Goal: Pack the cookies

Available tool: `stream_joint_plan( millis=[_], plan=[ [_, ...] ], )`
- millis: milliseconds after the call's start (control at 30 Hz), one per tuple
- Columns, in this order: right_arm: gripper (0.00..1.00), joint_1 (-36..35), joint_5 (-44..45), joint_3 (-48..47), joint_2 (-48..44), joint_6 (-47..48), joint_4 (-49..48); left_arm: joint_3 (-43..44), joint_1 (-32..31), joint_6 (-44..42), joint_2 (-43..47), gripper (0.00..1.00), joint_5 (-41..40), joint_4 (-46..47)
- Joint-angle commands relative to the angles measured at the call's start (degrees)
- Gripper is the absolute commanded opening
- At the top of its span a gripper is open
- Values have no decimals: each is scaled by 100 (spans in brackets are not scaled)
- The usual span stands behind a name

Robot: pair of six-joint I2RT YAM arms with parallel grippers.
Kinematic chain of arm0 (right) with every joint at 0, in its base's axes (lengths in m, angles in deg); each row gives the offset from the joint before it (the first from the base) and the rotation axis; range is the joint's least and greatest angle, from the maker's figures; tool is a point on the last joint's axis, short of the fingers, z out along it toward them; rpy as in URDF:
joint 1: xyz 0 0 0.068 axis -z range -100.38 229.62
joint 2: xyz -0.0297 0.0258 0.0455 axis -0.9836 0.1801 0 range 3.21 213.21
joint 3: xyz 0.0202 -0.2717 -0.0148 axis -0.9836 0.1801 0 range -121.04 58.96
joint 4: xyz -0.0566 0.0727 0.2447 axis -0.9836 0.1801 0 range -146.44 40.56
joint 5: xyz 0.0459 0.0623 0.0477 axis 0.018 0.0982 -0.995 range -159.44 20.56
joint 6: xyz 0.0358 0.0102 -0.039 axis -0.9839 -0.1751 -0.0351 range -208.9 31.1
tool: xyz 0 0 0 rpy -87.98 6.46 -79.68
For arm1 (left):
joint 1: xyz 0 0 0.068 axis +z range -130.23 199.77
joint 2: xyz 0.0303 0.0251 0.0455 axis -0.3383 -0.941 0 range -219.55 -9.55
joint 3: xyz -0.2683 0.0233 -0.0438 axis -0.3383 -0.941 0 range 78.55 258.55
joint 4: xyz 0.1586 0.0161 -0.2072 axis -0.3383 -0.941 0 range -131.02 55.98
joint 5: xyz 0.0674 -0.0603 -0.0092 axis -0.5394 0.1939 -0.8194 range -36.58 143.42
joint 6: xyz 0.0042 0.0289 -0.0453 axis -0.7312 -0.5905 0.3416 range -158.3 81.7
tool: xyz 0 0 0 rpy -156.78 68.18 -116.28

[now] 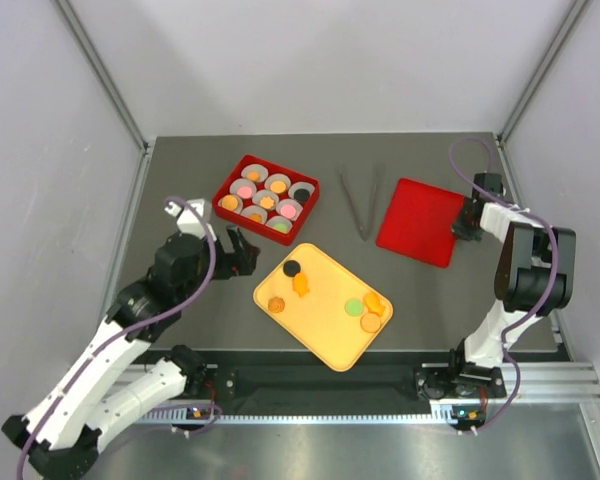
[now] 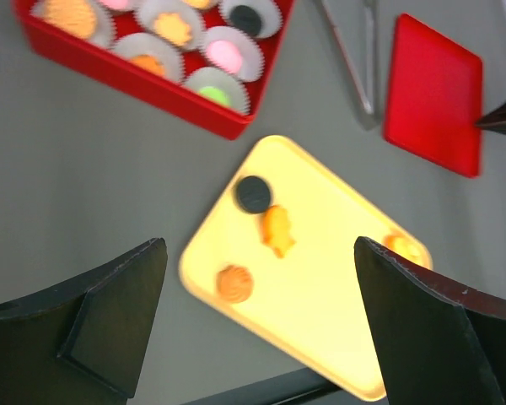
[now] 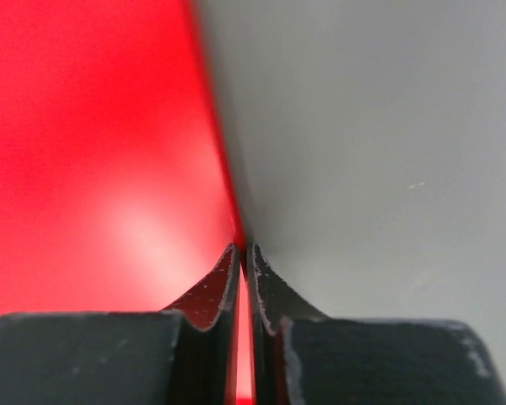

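Notably, the longish orange cookie (image 2: 278,229) (fish-like) lies askew on the yellow tray (image 2: 337,291).

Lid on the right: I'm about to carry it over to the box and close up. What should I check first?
1. Grip: the right gripper pinches the lid's edge. Ok.
2. Box filled: all nine cups hold cookies. Ok.
3. Tray emptied: several more lie on it. Not ok.
4. Left gripper out of the way: it is open, beside the box's near corner, and well above the table. Ok.
5. Path: tongs lie on the table between lid and box. Ok if the lid goes over them.
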Motion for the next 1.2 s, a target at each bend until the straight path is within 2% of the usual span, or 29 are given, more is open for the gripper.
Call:
stream_joint_plan(
  millis=[0,200,367,500,733,1033,1167],
  plan=[
    [0,52,-159,-290,-195,-25,28,387,-20,377,-514,97,650,1054],
    [0,114,-388,-545,-811,-51,388,195,-20,807,-1384,98,931,2319],
    [0,114,-572,-625,-1039,-34,608,273,-20,1185,-2597,97,1291,3654],
    [0,105,-694,-528,-1241,19,643,537,-29,1230,-3300,97,1458,4113],
    [0,97,-827,-378,-1795,-69,687,1143,-29,739,-4398,98,1958,4387],
    [0,105,-985,-457,-2366,28,968,1706,-29,378,-5489,98,2188,4439],
    [0,96,-1398,-440,-2516,-7,1030,2031,-29,369,-5885,98,2609,4685]
  ],
)
